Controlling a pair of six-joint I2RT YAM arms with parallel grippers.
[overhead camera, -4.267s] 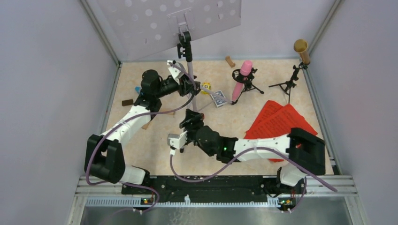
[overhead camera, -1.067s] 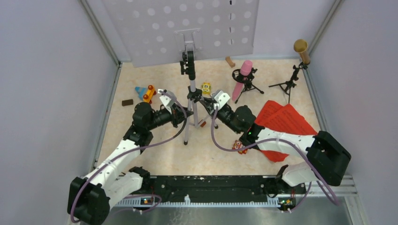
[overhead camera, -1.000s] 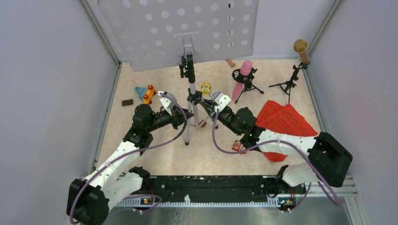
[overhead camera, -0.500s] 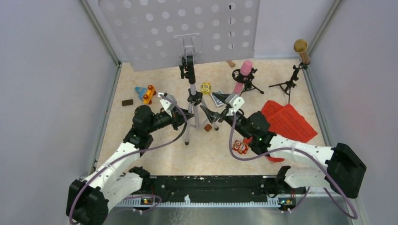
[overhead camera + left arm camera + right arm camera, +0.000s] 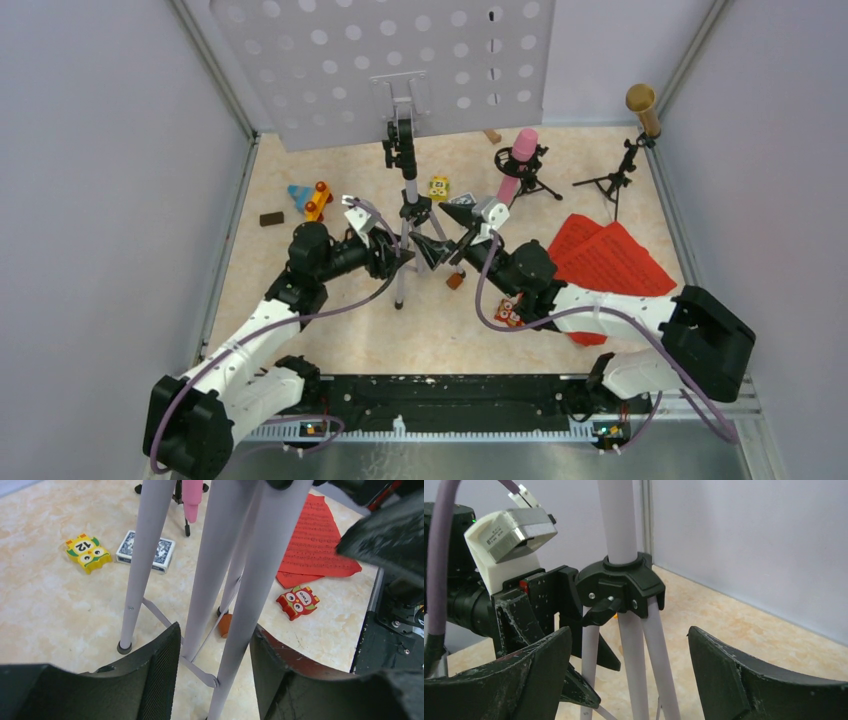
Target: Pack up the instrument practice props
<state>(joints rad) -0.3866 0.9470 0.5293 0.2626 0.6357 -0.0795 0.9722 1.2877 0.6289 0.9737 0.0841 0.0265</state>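
The left end effector (image 5: pixel 214 630) is released: its two black fingers (image 5: pixel 160 670) stand apart, with two of the music stand's pale legs (image 5: pixel 150 530) running down between them. Whether a pad brushes the nearer leg I cannot tell. Just beyond its fingertips a small orange block (image 5: pixel 225 625) lies on the table (image 5: pixel 330 330) by a leg's foot. Farther out past the left finger lie a blue card deck (image 5: pixel 145 550) and a yellow owl block (image 5: pixel 87 552). Past the right finger sits a red owl block (image 5: pixel 298 600), and beyond it the red pages (image 5: pixel 315 545) lie flat.

The right end effector (image 5: pixel 629 630) is also released, jaws spread wide a little short of the stand, just below the black hub (image 5: pixel 624 582) where the legs meet the pole (image 5: pixel 408 180), touching neither. It faces the left end effector from the other side of the stand, close by.

Above both end effectors the pole rises upright to the grey punched tray (image 5: pixel 330 70). Behind the right end effector the pink microphone (image 5: pixel 518 160) sits tilted in a small black tripod (image 5: pixel 535 175). Well off towards the far right corner the gold microphone (image 5: pixel 642 105) stands on a second tripod (image 5: pixel 610 182). Off to the left end effector's outer side are a blue and orange toy (image 5: pixel 308 197) and a dark block (image 5: pixel 271 218).
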